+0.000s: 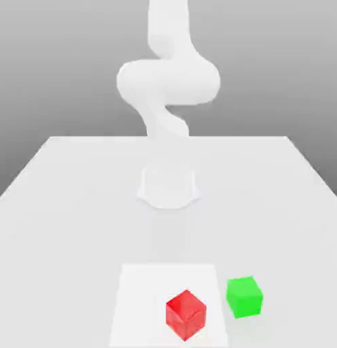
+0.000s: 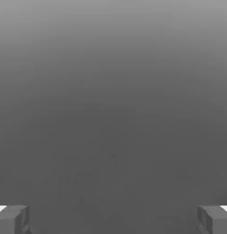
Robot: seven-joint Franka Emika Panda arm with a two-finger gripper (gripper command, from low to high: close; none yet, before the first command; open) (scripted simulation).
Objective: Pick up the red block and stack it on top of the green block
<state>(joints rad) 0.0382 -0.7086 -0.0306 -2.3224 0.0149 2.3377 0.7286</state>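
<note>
Gripper (image 2: 113, 220) nearest, its two fingers wide apart with plain grey between them and nothing clamped; that spread looks meant to leave room for a block to slip in. The grey beyond the fingertips suggests the gripper is aimed away from the table, so it probably has to turn and come down before it can grasp. Well apart from the gripper, down on the white table (image 1: 69, 265), is the red block (image 1: 186, 315), the one to be lifted. It rests on a pale square panel (image 1: 140, 299), near the panel's edge on the exterior view's right, with a corner turned forward; the fingers would likely need to twist to meet two flat sides squarely, or they could knock it round. The green block (image 1: 244, 297), also well apart from the gripper, sits just beside the panel on the table. Its top is free, ready to serve as the base, and the gap between the blocks should give the fingers space around the red one. Farther back in the exterior view, the white arm (image 1: 168, 81) rises from its base (image 1: 168, 189), clear of both blocks, with the stacking still to begin
</note>
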